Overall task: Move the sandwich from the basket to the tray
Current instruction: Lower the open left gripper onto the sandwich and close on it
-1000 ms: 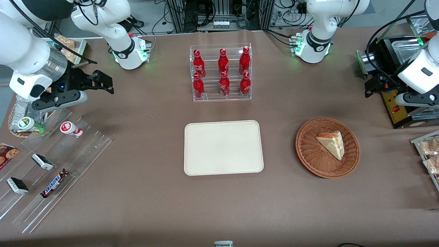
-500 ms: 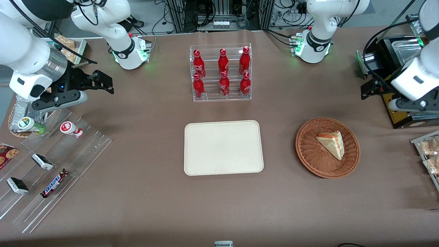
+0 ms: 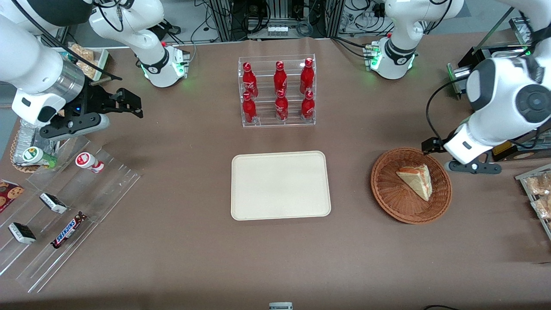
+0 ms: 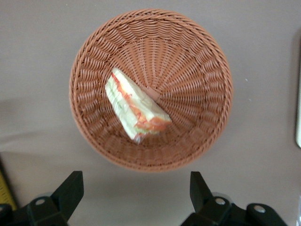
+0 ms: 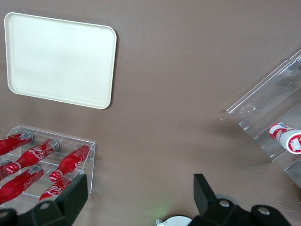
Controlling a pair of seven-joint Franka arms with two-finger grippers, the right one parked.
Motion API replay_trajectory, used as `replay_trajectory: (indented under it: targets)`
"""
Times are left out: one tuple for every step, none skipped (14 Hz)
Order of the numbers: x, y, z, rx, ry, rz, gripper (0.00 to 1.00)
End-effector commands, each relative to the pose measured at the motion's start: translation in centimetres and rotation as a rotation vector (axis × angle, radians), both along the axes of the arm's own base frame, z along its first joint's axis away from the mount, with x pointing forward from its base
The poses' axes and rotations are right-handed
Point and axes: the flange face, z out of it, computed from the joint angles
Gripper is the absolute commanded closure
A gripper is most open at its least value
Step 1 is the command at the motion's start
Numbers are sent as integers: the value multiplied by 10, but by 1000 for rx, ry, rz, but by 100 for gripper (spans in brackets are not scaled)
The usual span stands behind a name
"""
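The sandwich (image 3: 416, 181), a pale bread wedge with red, orange and green filling, lies in the round reddish-brown wicker basket (image 3: 387, 198). It also shows in the left wrist view (image 4: 134, 110), lying in the basket (image 4: 197, 61). The cream tray (image 3: 280, 185) lies flat beside the basket, toward the parked arm's end, with nothing on it; it also shows in the right wrist view (image 5: 59, 59). My left gripper (image 3: 432, 145) hangs above the table at the basket's rim, farther from the front camera than the sandwich. In the wrist view the gripper (image 4: 136, 181) is open wide and holds nothing.
A clear rack of red bottles (image 3: 277, 92) stands farther from the front camera than the tray. Clear acrylic racks with snack bars (image 3: 64, 202) lie toward the parked arm's end. A bin of wrapped snacks (image 3: 538, 193) sits at the working arm's table edge.
My left arm has swung from beside the black appliance down toward the basket. The gripper now hangs at the basket's rim. The sandwich, basket and tray have not moved.
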Motion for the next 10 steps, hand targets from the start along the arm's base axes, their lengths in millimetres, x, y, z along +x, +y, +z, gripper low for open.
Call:
replay_trajectory:
  targets:
    - [-20,2,-28,29,-65,134,0]
    - [-21,2,-35,40,-85,216,0]
    - [-22,1,-43,40,-102,335,0]
    - [-24,0,-52,39,-118,463,0]
    - [-24,1,-63,38,-128,607,0]
    - [-21,0,-73,35,-140,734,0]
    - [-19,2,-79,30,-152,829,0]
    - [-17,2,-89,23,-162,898,0]
    - [-14,3,-98,16,-172,932,0]
    - [-12,3,-108,13,-173,947,0]
